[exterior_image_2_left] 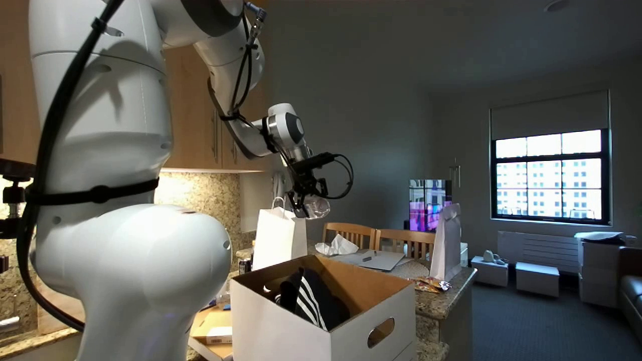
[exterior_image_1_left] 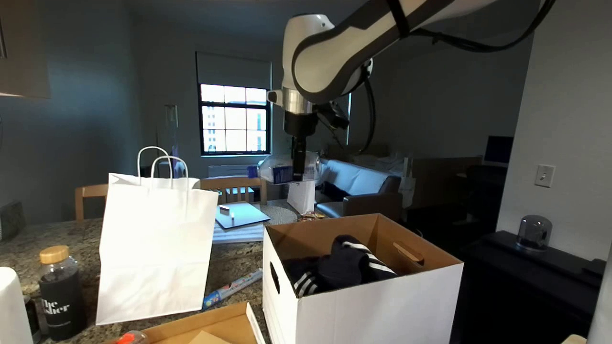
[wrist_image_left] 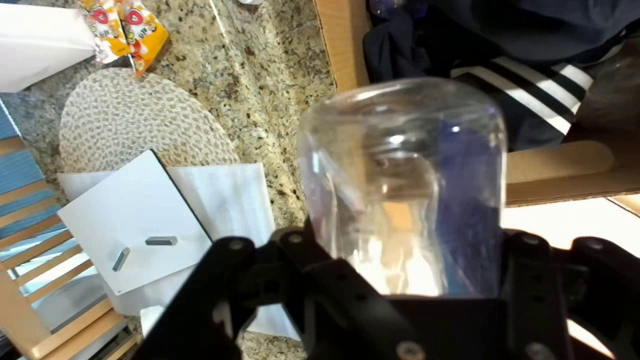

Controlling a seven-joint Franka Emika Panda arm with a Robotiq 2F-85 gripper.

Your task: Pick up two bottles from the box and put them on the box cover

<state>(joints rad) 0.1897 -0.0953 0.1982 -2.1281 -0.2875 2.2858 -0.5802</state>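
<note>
The box [exterior_image_1_left: 377,315] is a large white carton with brown inner walls and a hand-hole; it also shows in an exterior view [exterior_image_2_left: 281,321]. Dark clothing with white stripes [exterior_image_1_left: 351,263] lies in it. My gripper [exterior_image_1_left: 298,167] is shut on a clear plastic bottle [exterior_image_1_left: 281,174] with a blue label and blue cap. The bottle lies sideways in the air, above and behind the box. In the wrist view the bottle [wrist_image_left: 400,190] fills the space between the fingers. A shallow brown cardboard cover [exterior_image_1_left: 229,319] lies beside the box, partly cut off by the frame. A clear object with a red-orange part [exterior_image_1_left: 131,338] is at its edge.
A white paper bag [exterior_image_1_left: 158,258] stands on the granite counter left of the box. A black bottle with a wooden lid [exterior_image_1_left: 60,296] and a blue tube [exterior_image_1_left: 232,289] are nearby. A laptop-like panel [wrist_image_left: 137,220], a round woven mat [wrist_image_left: 145,120] and snack packets [wrist_image_left: 130,35] lie behind.
</note>
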